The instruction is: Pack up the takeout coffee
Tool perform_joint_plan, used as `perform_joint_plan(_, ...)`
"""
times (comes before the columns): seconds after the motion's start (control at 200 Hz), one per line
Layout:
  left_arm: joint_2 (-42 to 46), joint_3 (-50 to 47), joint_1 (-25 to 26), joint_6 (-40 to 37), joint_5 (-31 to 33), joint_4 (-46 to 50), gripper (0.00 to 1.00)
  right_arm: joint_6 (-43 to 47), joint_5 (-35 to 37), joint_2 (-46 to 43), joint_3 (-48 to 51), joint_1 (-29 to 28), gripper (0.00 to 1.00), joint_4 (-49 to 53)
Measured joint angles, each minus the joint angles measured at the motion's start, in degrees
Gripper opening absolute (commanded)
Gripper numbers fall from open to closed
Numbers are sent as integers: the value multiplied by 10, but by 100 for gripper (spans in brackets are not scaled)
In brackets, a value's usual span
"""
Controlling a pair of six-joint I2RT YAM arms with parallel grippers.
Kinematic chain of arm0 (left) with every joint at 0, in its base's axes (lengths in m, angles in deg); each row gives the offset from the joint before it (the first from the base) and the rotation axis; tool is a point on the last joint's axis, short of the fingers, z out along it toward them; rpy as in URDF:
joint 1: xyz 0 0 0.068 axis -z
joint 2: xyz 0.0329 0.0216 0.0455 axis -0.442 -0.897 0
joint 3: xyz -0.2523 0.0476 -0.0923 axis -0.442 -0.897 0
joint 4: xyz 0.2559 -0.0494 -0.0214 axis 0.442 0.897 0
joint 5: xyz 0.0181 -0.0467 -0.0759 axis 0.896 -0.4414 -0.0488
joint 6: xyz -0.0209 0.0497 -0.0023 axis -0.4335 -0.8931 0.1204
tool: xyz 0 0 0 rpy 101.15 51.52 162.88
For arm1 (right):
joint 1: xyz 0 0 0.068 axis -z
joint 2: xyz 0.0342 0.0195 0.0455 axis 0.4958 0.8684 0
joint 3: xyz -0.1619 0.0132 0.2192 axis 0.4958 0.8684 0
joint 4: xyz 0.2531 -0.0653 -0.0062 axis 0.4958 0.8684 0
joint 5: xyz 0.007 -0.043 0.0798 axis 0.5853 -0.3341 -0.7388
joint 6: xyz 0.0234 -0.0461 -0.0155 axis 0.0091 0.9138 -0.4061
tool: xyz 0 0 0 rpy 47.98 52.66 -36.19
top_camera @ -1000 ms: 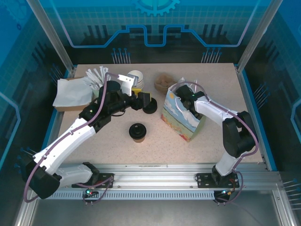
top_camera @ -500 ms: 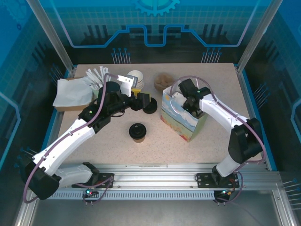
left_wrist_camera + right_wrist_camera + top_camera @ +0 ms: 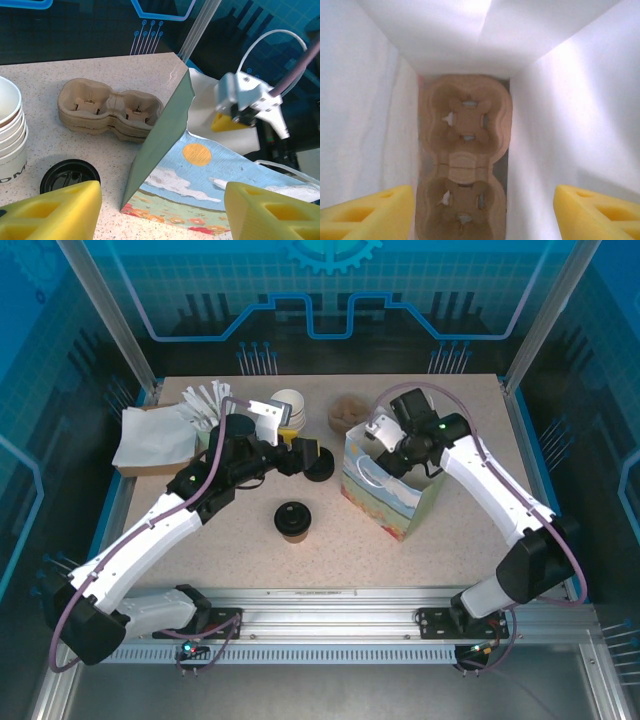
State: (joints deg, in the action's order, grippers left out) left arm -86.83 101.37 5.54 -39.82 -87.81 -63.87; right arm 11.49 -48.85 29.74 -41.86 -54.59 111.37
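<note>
The takeout coffee (image 3: 292, 519), a brownish cup under a black lid, stands upright mid-table, apart from both grippers. My left gripper (image 3: 305, 455) hovers open behind it and holds nothing; in the left wrist view its yellow fingers (image 3: 55, 210) frame the painted paper bag (image 3: 200, 170). My right gripper (image 3: 388, 452) hangs open inside the mouth of the bag (image 3: 385, 490). The right wrist view looks straight down into the bag, where a cardboard cup carrier (image 3: 465, 165) lies on the bottom between the spread right gripper (image 3: 480, 215) fingers.
A loose black lid (image 3: 318, 468) lies just under the left gripper. A stack of white cups (image 3: 287, 405) and a pile of cup carriers (image 3: 347, 412) stand at the back. Napkins (image 3: 150, 440) and packets (image 3: 205, 400) sit at the back left.
My right gripper has risen within the bag towards the back and opened wider; its arm has swung outward to the right. The left arm and the coffee have not moved.
</note>
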Motion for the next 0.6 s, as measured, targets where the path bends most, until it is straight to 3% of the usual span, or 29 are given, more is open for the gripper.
perform_joint_plan(0.6, 29, -52, -49, 23, -11, 4, 69, -67, -49, -77, -160, 0, 74, -8)
